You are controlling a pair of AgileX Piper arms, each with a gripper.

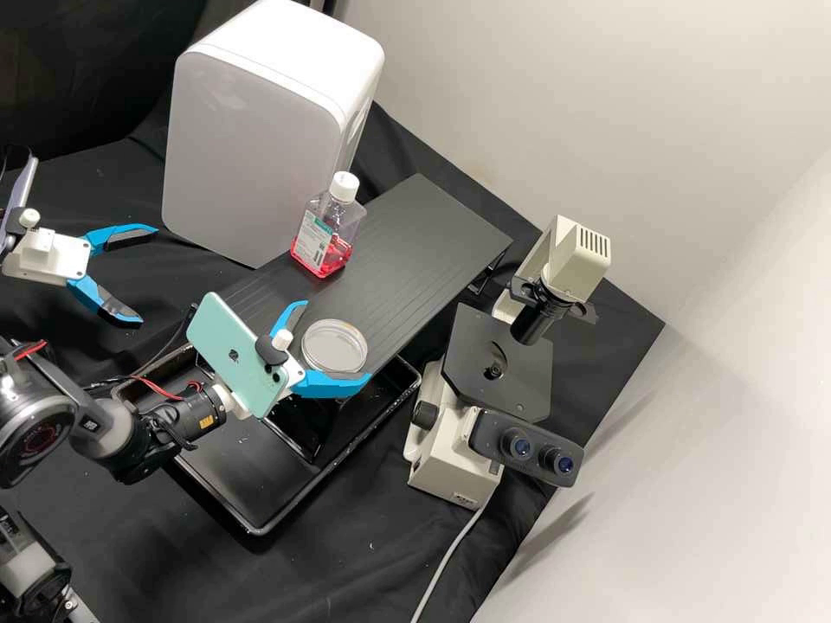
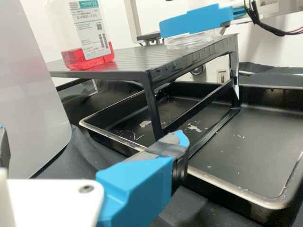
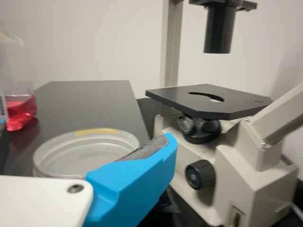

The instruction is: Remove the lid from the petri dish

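The clear petri dish (image 1: 334, 344) with its lid on sits at the near end of the black raised platform (image 1: 407, 242). My right gripper (image 1: 335, 343) is open and straddles the dish, one blue finger on each side, with a small gap to the rim. The right wrist view shows the dish (image 3: 85, 151) just beyond that gripper's finger (image 3: 137, 175). My left gripper (image 1: 147, 274) hangs open and empty at the far left, well away from the platform. From there the left wrist view shows the dish (image 2: 194, 40) on the platform under the right gripper's finger (image 2: 196, 20).
A flask of red liquid (image 1: 325, 229) stands mid-platform behind the dish. A white box (image 1: 260, 130) sits at the back left. A microscope (image 1: 511, 381) stands right of the platform. The platform's legs rest in a black tray (image 1: 260, 484).
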